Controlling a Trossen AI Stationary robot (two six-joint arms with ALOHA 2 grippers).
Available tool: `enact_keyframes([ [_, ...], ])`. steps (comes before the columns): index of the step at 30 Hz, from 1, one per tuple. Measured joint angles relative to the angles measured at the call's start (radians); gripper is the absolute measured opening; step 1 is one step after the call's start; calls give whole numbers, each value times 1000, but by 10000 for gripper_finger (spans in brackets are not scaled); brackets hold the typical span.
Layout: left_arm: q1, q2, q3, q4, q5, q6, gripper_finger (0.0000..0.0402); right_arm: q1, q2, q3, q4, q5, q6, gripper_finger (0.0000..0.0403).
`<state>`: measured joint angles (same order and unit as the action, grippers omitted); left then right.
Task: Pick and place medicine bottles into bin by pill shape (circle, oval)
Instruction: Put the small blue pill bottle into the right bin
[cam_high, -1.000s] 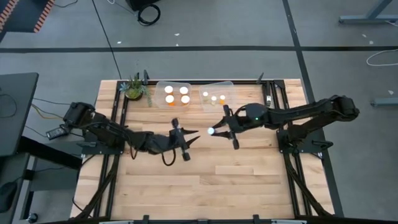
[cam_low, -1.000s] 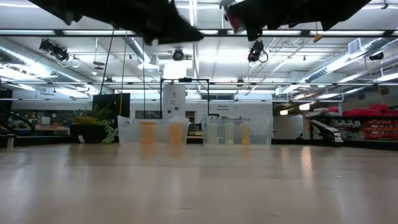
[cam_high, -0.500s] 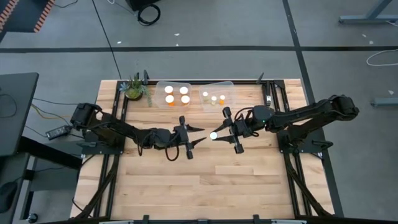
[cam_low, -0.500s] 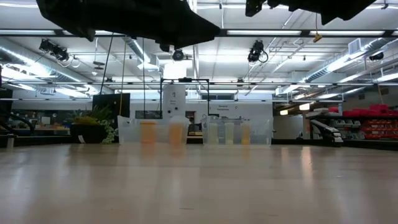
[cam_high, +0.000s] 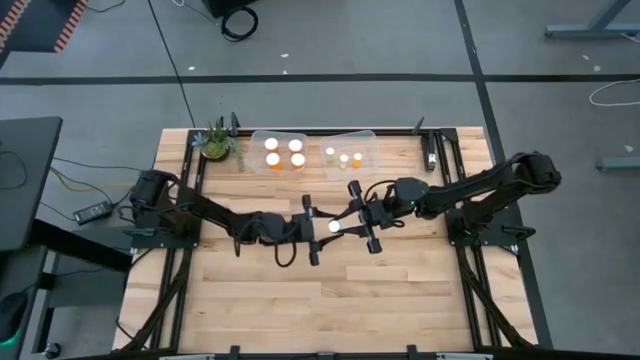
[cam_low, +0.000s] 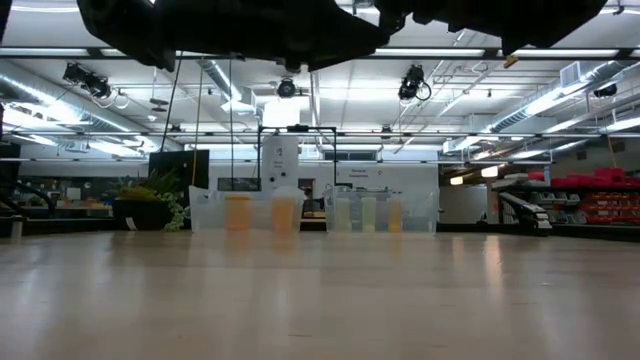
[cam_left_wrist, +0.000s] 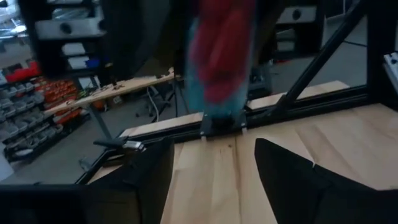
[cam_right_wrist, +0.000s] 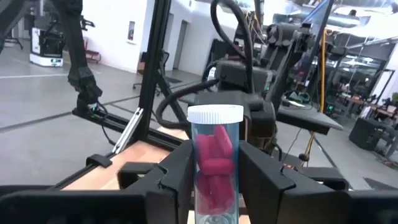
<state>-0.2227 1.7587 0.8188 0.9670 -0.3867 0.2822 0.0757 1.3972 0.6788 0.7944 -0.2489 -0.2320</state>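
1. Midair, the right gripper (cam_right_wrist: 214, 180) clamps a capped bottle (cam_right_wrist: 215, 163) of red pills, just before the bins (cam_high: 312, 152).
2. Facing it, the left gripper (cam_left_wrist: 214, 171) stands spread and empty.
3. Likely a handover; next, those fingers must close squarely round the bottle.

A grey concrete floor (cam_high: 330, 50), crossed by dark lines, is seen around the wooden table (cam_high: 400, 300). Long ceiling lights (cam_low: 520, 105) are seen over a wide hall, and red storage shelves (cam_low: 600, 195) are set at its far side.
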Motion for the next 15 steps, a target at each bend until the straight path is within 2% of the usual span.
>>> enact_keyframes([
  [15,-16,15,27,19,1,3,198,6,19,0,-12,-22,-4,122],
])
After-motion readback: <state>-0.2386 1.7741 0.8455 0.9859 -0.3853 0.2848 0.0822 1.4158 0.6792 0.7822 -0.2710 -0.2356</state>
